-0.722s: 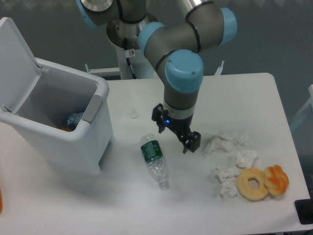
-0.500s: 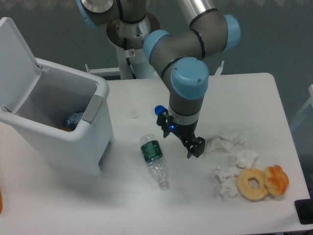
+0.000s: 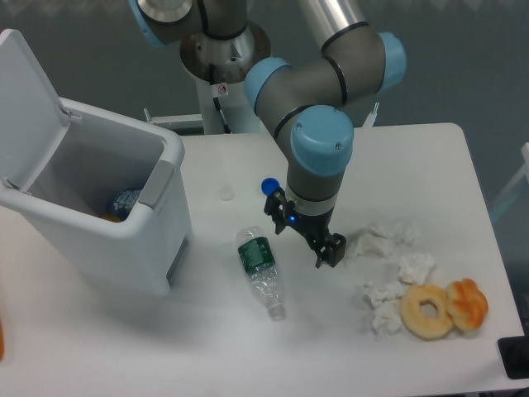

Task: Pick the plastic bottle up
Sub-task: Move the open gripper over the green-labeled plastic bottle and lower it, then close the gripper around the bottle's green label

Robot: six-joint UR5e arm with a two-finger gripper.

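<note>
The plastic bottle (image 3: 261, 270) lies on its side on the white table (image 3: 413, 157), clear with a dark green label band, its neck pointing toward the front. My gripper (image 3: 305, 235) hangs just right of the bottle, pointing down and well above the table. Its two dark fingers are spread apart with nothing between them, so it is open. The bottle and the gripper are apart.
An open white bin (image 3: 107, 211) with items inside stands at the left. White tissue wads (image 3: 388, 248) lie right of the gripper, with a doughnut-like ring and an orange bun beside them. A small blue round thing (image 3: 269, 186) sits behind the gripper.
The gripper has shifted a little to the right, away from the bottle, uncovering the small blue thing. The bottle has not moved.
</note>
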